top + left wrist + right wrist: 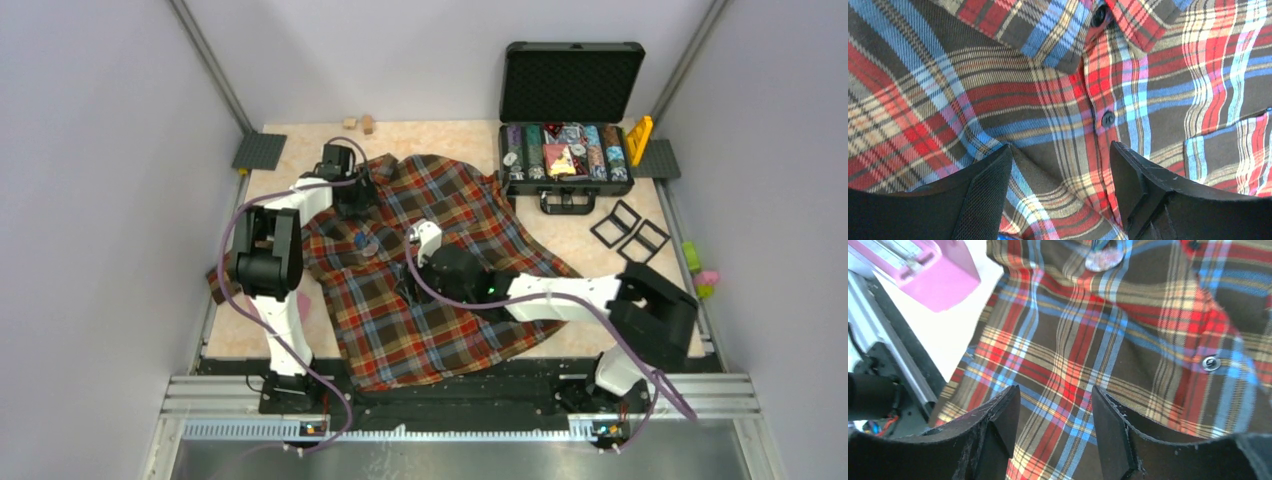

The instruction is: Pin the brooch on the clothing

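The plaid shirt lies spread on the table, collar toward the far left. The brooch, small, blue with a pale part, lies on the shirt's chest. In the right wrist view the brooch sits at the top edge, well ahead of the fingers. My left gripper is open over the collar and button placket, with a raised fold of cloth between its fingers. My right gripper is open and empty, well above the shirt's lower front.
A pink block lies off the shirt's near left edge, beside the table's metal rail. An open black case of chips stands at the back right, with black square frames before it. Small wooden blocks lie at the back.
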